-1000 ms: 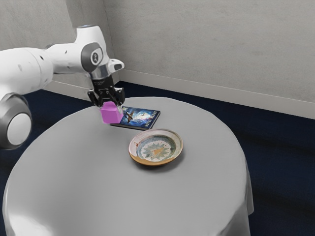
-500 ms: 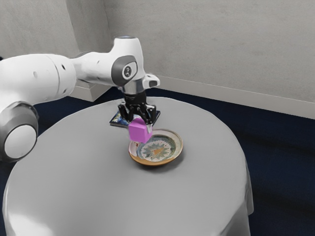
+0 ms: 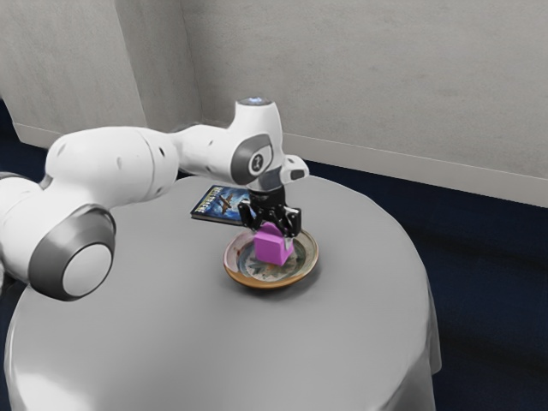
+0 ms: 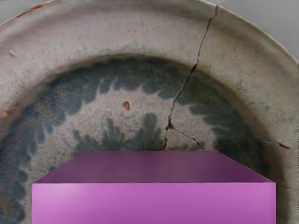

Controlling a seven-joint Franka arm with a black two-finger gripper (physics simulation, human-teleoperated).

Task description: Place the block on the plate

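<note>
- Clearly, in the exterior view, the gripper holds the pink-purple block between its two fingers, just right of the frame's center line in its lower half.
- The block is over the middle of the round plate, inside the rim as seen from here; whether its underside touches the plate, I cannot tell.
- The white arm comes in from the exterior view's left, and its hand points down above the plate.
- A book with a blue picture cover lies flat toward the upper left of the plate, apart from it, one end hidden behind the gripper.
- The round surface, under a gray cloth, fills much of the lower frame; a pale wall rises across the top.
- In the wrist view, the block covers part of the plate's leaf-patterned middle. A dark crack runs from the rim inward and forks near the block. Gray cloth shows beyond the rim.
</note>
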